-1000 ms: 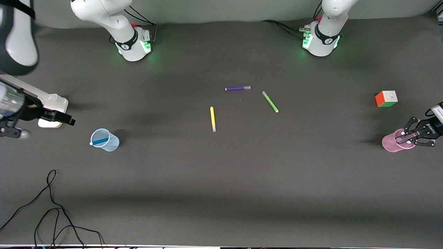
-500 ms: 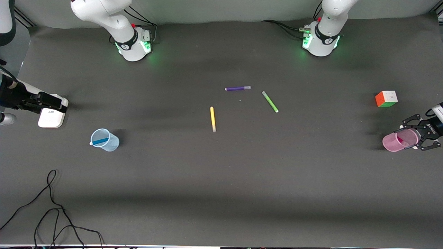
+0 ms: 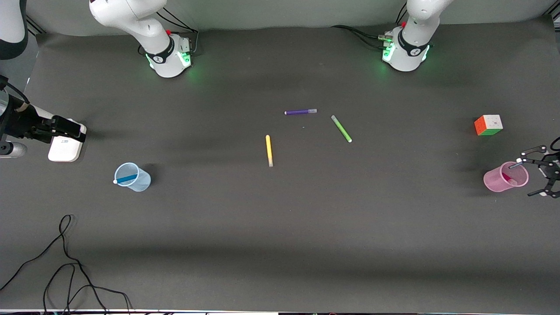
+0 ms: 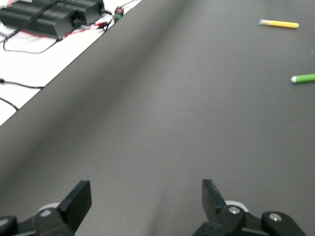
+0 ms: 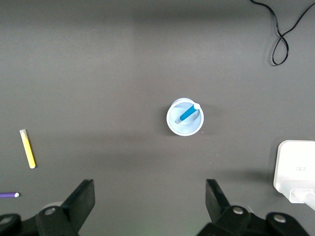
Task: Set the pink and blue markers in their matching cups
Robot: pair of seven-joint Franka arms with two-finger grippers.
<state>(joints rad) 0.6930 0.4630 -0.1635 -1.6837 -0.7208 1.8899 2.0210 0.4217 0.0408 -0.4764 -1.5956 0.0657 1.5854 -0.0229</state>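
front view: cube [image 3: 488, 125] near pink cup [image 3: 505, 177]

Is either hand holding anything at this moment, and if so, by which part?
Nothing is held. The left hand is open beside the pink cup, and the right hand is open above the blue cup.

1. The left hand [image 3: 537, 173] hangs at the left arm's end of the bench [image 3: 280, 227], just beside the pink cup [image 3: 503, 178], its fingers [image 4: 211, 194] spread wide apart and empty.
2. The right hand [image 5: 147, 196] is raised high at the right arm's end, near the blue cup [image 5: 185, 117]; its fingers [image 5: 83, 196] are also spread wide, holding nothing.
3. Both arm bases stand well apart from the pink cup.
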